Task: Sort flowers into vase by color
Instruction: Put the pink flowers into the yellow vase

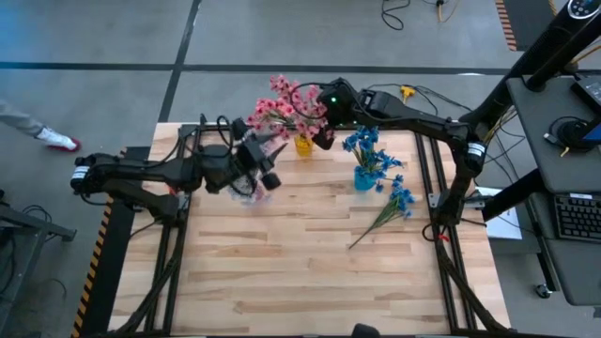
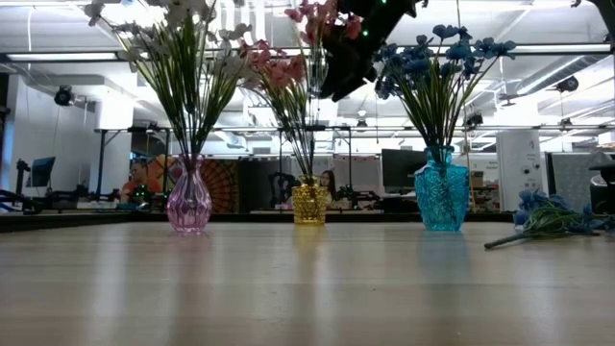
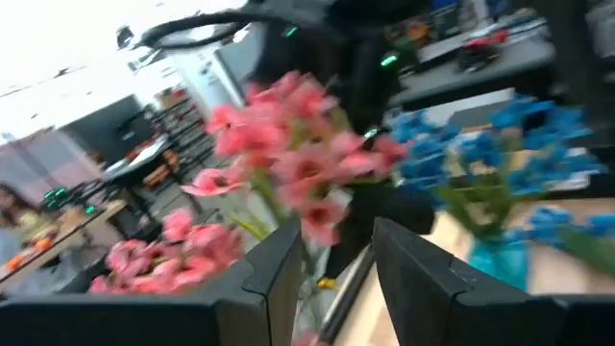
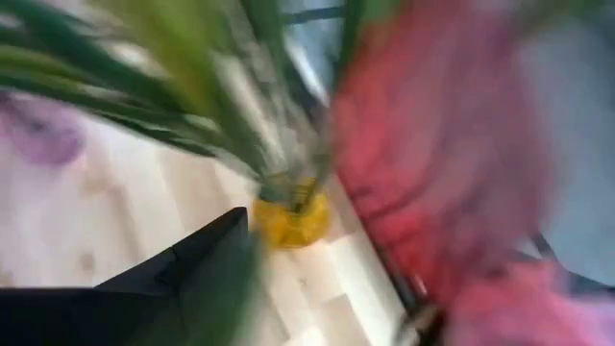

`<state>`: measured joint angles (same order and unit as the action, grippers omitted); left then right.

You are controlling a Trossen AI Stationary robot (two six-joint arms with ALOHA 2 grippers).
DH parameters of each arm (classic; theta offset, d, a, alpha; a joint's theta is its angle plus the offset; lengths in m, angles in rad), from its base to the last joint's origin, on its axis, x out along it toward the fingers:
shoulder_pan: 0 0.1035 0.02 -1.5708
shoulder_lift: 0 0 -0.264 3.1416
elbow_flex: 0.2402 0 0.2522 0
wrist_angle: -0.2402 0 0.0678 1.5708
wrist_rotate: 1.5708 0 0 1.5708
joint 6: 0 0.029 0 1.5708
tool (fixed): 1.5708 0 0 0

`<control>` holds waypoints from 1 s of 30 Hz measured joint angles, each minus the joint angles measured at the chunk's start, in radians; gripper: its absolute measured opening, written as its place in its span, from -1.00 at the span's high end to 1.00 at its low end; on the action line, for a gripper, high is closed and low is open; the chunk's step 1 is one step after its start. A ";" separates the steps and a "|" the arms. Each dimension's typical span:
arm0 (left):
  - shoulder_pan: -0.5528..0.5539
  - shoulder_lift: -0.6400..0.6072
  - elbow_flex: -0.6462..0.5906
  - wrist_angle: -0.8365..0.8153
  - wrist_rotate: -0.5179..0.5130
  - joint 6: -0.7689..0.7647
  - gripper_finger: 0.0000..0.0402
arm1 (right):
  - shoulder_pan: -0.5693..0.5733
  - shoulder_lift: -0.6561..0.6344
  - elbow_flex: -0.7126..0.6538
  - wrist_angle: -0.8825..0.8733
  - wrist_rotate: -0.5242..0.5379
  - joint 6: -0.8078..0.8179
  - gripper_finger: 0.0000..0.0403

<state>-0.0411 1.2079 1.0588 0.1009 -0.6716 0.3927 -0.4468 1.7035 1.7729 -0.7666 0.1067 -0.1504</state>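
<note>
The left gripper (image 3: 332, 279) hangs above the back left of the table, its two dark fingers (image 3: 274, 279) parted with an empty gap between them, pinching nothing; pink flowers (image 3: 288, 163) show just ahead of the tips. From above, that gripper (image 1: 266, 167) sits at about eight o'clock from the yellow vase (image 1: 302, 144).

The right gripper (image 1: 322, 138) reaches over from the right side and hovers just at three o'clock of the yellow vase, among the pink blossoms (image 1: 282, 101). Its fingers are spread apart.

Looking level across the table, three vases stand in a row: a pink glass vase (image 2: 189, 204) with pale white flowers (image 2: 178, 38), the yellow vase (image 2: 309, 203) with pink ones, and a blue vase (image 2: 441, 197) with blue flowers (image 2: 437, 53). One blue sprig (image 1: 390, 208) lies flat on the wooden table (image 1: 310, 272), at five o'clock from the blue vase.
</note>
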 joint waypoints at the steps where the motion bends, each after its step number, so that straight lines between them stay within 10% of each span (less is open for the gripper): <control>1: -0.020 -0.001 0.000 0.000 0.000 -0.001 0.42 | 0.005 0.000 0.000 -0.003 -0.010 -0.020 -0.38; 21: -0.298 0.172 -0.001 -0.096 -0.057 -0.205 0.42 | 0.012 -0.018 0.015 -0.003 0.088 -0.242 -0.38; 30: -0.302 0.367 0.074 -0.081 -0.420 -0.148 0.42 | -0.002 -0.021 0.037 0.002 0.354 -0.117 -0.38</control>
<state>-0.3435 1.5747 1.1329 0.0204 -1.0918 0.2445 -0.4492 1.6825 1.8099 -0.7647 0.4602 -0.2670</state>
